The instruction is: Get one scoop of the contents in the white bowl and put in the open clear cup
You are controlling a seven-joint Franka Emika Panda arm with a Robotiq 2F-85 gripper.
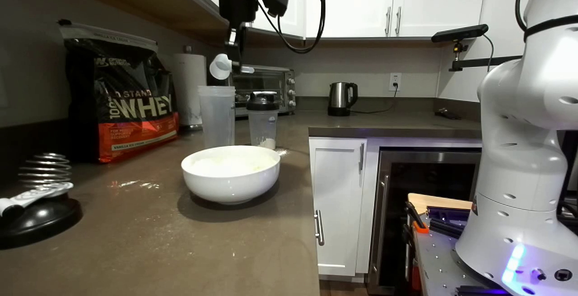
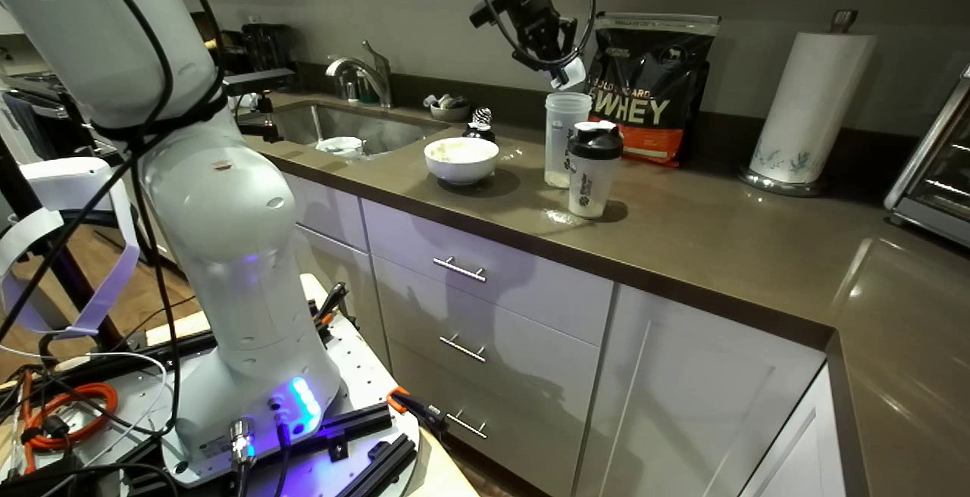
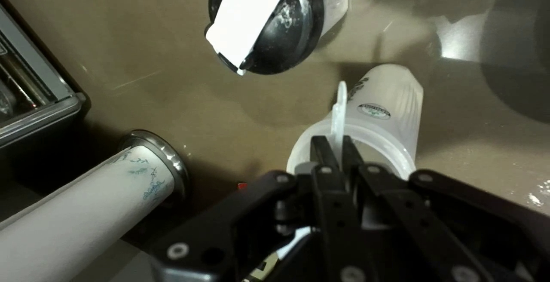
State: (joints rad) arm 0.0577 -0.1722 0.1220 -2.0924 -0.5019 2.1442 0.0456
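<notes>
Above the tall translucent cup (image 1: 217, 117), the claw (image 3: 335, 145) pinches a round plastic scoop (image 1: 220, 67).

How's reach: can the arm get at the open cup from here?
Probably yes. The gripper, holding the scoop, hangs above the open cup, whose mouth is uncovered; the lidded shaker stands beside it, seemingly out of the way.

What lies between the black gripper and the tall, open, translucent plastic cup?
The small, round, whitish plastic scoop hangs there, above the cup, in both exterior views.
</notes>
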